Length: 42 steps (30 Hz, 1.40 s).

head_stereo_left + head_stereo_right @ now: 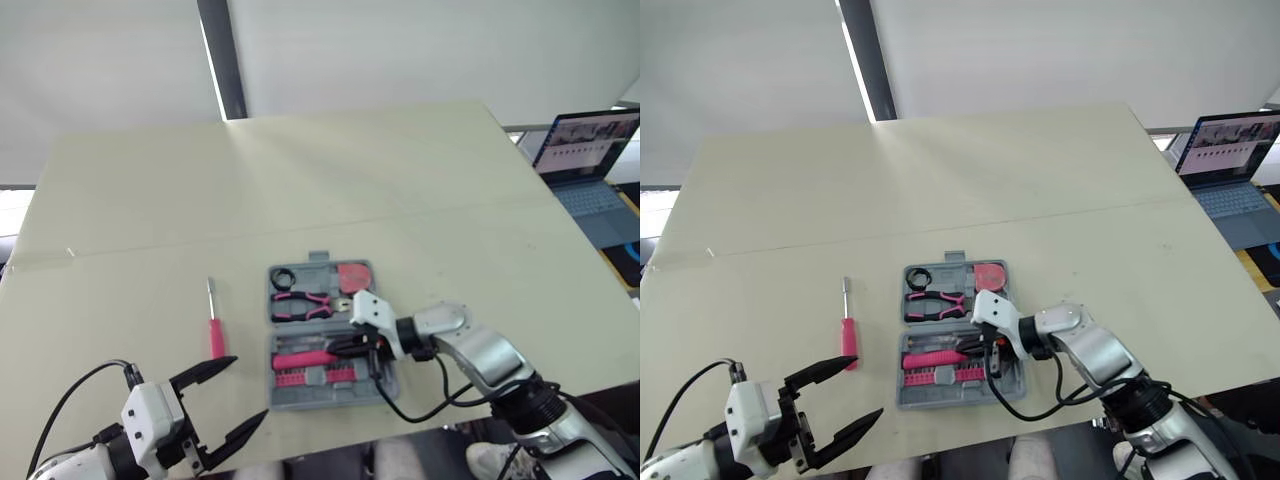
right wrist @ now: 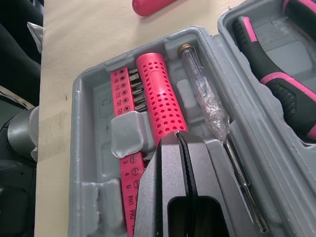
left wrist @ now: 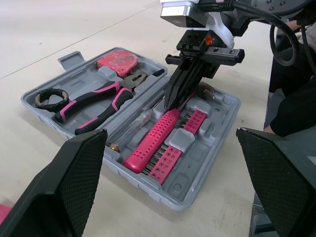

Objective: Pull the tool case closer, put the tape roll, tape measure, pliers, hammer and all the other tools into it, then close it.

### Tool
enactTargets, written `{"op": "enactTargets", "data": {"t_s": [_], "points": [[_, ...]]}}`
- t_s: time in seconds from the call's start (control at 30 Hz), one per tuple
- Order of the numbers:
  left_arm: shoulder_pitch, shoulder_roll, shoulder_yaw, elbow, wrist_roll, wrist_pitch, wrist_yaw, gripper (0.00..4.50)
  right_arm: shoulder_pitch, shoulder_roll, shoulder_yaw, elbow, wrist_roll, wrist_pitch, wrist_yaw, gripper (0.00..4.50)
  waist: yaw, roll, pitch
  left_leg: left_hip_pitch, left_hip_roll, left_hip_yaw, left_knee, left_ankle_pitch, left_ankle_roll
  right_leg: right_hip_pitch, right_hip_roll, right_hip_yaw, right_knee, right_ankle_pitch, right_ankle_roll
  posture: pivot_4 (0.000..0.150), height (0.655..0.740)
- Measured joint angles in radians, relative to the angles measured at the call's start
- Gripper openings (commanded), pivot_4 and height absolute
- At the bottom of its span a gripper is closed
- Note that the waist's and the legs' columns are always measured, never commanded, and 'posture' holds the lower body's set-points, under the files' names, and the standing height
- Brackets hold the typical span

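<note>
The grey tool case [image 1: 322, 401] lies open near the table's front edge. Its far half holds the black tape roll [image 1: 282, 278], the pliers [image 1: 300, 305] and the pink tape measure [image 1: 352, 275]. In the near half lie the hammer with its pink handle [image 2: 158, 89], a clear-handled screwdriver [image 2: 202, 94] and a pink bit set [image 1: 315, 376]. My right gripper [image 2: 178, 134] is shut, its tips resting on the end of the hammer handle. A pink screwdriver [image 1: 215, 325] lies on the table left of the case. My left gripper [image 1: 248, 388] hangs open near the front edge, left of the case.
A laptop [image 1: 590, 150] stands off the table to the right. The beige table [image 1: 300, 180] stretches bare beyond the case. A black cable [image 1: 420, 405] loops from my right wrist past the case's right side.
</note>
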Motion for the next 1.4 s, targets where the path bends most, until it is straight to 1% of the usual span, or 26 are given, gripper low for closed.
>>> {"op": "enactTargets", "data": {"t_s": [0.3, 0.73, 1.07, 1.3, 1.4], "points": [[-0.016, 0.004, 0.000, -0.010, 0.000, 0.035, 0.016, 4.50, 0.000, 0.001, 0.020, 0.002, -0.007, 0.015, 0.015, 0.02, 0.000, 0.000, 0.000, 0.000, 0.000, 0.000, 0.000, 0.000, 0.000, 0.000, 0.000, 0.000, 0.000, 0.000, 0.000, 0.150, 0.7373], [-0.015, 0.004, 0.002, -0.013, -0.001, 0.040, 0.019, 4.50, -0.017, 0.015, 0.019, 0.028, -0.012, 0.023, 0.020, 0.02, 0.000, 0.000, 0.000, 0.000, 0.000, 0.000, 0.000, 0.000, 0.000, 0.000, 0.000, 0.000, 0.000, 0.000, 0.000, 0.150, 0.7373], [-0.067, 0.021, 0.001, -0.081, -0.011, 0.136, 0.063, 4.50, -0.016, 0.015, 0.022, 0.030, -0.027, 0.017, 0.020, 0.02, 0.000, 0.000, 0.000, 0.001, 0.000, 0.000, 0.001, 0.000, 0.000, 0.000, 0.000, 0.000, 0.001, 0.000, 0.000, 0.150, 0.7373], [-0.076, 0.028, 0.001, -0.092, -0.023, 0.172, 0.076, 4.50, -0.016, 0.015, 0.035, 0.058, -0.035, -0.012, 0.020, 0.02, 0.000, 0.000, -0.007, 0.002, 0.000, 0.000, 0.001, 0.000, 0.000, 0.002, 0.000, 0.000, 0.001, 0.000, 0.000, 0.150, 0.7373], [-0.078, 0.030, 0.001, -0.096, -0.024, 0.181, 0.078, 4.50, -0.015, 0.019, 0.046, 0.073, -0.036, -0.022, 0.020, 0.02, 0.000, -0.001, -0.009, 0.009, 0.000, 0.000, -0.001, 0.000, 0.000, 0.009, 0.000, 0.000, 0.000, 0.000, -0.001, 0.150, 0.7373]]}}
